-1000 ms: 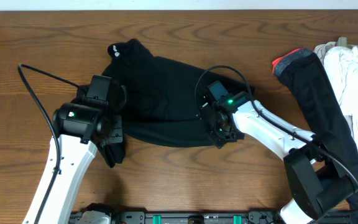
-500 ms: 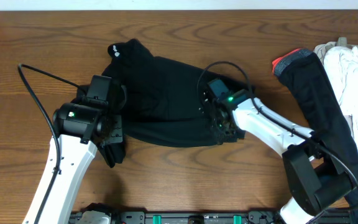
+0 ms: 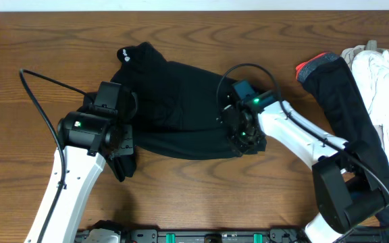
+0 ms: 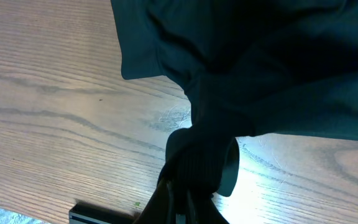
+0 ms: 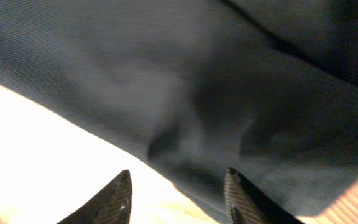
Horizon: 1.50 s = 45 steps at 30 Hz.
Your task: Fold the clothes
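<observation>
A black T-shirt [image 3: 174, 101] with a small white neck logo lies crumpled in the table's middle. My left gripper [image 3: 121, 156] is shut on its left sleeve edge; in the left wrist view the dark fabric [image 4: 241, 74] bunches into the jaws [image 4: 185, 199]. My right gripper [image 3: 242, 140] is open, low over the shirt's right lower edge. In the right wrist view the fingertips [image 5: 178, 199] straddle the shirt's hem [image 5: 229, 106] without closing on it.
A black garment with a red edge [image 3: 343, 94] and white clothes [image 3: 383, 74] lie at the right side. Bare wooden table [image 3: 32, 40] surrounds the shirt. A black rail [image 3: 201, 236] runs along the front edge.
My right gripper has barely moved at the shirt's lower right edge. The left arm has not moved.
</observation>
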### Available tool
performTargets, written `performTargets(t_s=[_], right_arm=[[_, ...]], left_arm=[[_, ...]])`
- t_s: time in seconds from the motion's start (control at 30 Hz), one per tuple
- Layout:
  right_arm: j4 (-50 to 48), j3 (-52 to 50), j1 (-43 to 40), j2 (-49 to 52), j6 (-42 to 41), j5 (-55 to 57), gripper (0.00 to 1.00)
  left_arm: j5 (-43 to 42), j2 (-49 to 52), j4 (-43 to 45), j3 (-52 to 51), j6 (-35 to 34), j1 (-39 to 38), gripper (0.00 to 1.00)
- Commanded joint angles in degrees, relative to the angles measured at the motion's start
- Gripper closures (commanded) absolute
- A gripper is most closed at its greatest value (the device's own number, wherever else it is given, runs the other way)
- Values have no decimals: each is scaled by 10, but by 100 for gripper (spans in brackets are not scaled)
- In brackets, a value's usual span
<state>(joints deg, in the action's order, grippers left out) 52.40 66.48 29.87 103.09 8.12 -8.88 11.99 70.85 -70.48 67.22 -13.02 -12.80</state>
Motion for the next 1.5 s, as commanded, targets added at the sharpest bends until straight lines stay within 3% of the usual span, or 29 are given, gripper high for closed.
performTargets(t_s=[0.0,0.2,0.63,0.8,1.1,1.47], right_arm=[[-7,-3,18,-11,18,-7,50],[-40,-30,31,-7,2,35,50],[-95,-66,32,-7,-19,57,63],[-94,-66,32,-8,-19,54,62],[-94,-65,31,-9,-19,55,99],[-79,10,20,-9,-47,55,99]], left_arm=[[4,-4,0,14,10,3,94],[4,-4,0,14,10,3,94],[4,-4,1,14,10,3,94],[5,-4,1,14,10,3,94],[5,-4,1,14,10,3,94],[5,-4,3,14,13,3,94]])
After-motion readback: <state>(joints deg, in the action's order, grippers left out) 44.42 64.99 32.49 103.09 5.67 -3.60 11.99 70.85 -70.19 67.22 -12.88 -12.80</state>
